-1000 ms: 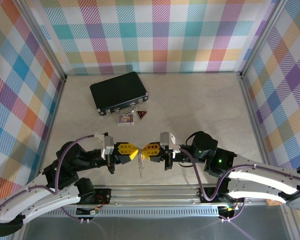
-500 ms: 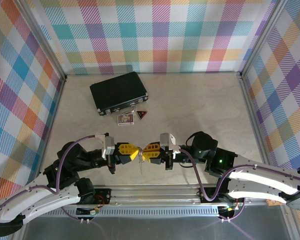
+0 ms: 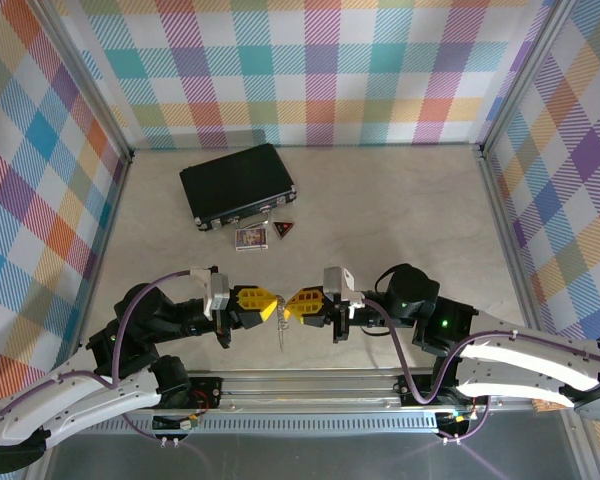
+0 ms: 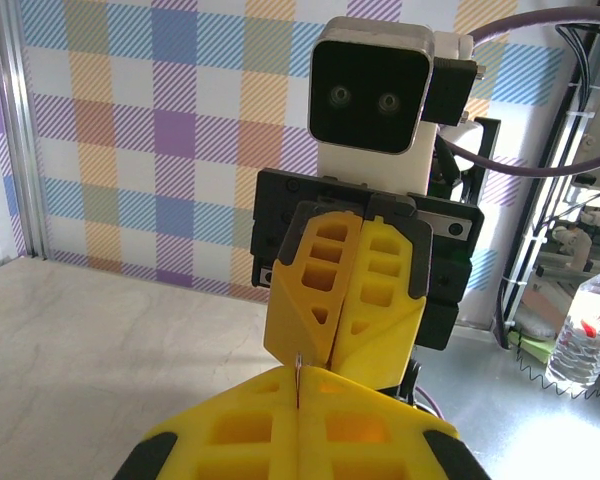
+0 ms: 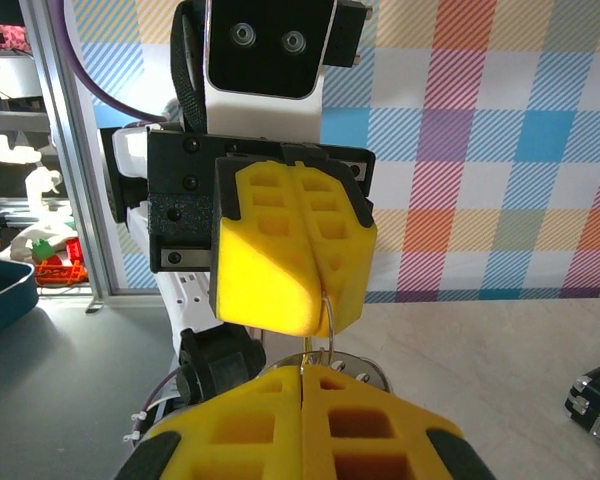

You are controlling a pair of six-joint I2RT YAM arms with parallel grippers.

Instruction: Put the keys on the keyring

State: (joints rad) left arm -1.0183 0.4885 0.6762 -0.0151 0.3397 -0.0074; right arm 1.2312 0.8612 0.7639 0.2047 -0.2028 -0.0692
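My left gripper and right gripper meet tip to tip above the table's near middle, both shut. In the right wrist view the keyring shows as a thin wire loop. It runs from the seam of the left fingers down to my right gripper. In the left wrist view a thin metal edge sits in the seam at my left gripper, facing the right fingers. A slim silvery piece hangs below the tips; key or chain, I cannot tell. The keys are hidden.
A black rectangular case lies at the back left. In front of it are a small picture card and a red-and-black triangular tag. Checked walls enclose the table on three sides, with open room on the near side.
Both gripper tips have stayed nearly in place, still touching. The hanging silvery piece reaches less far below them than a second ago.
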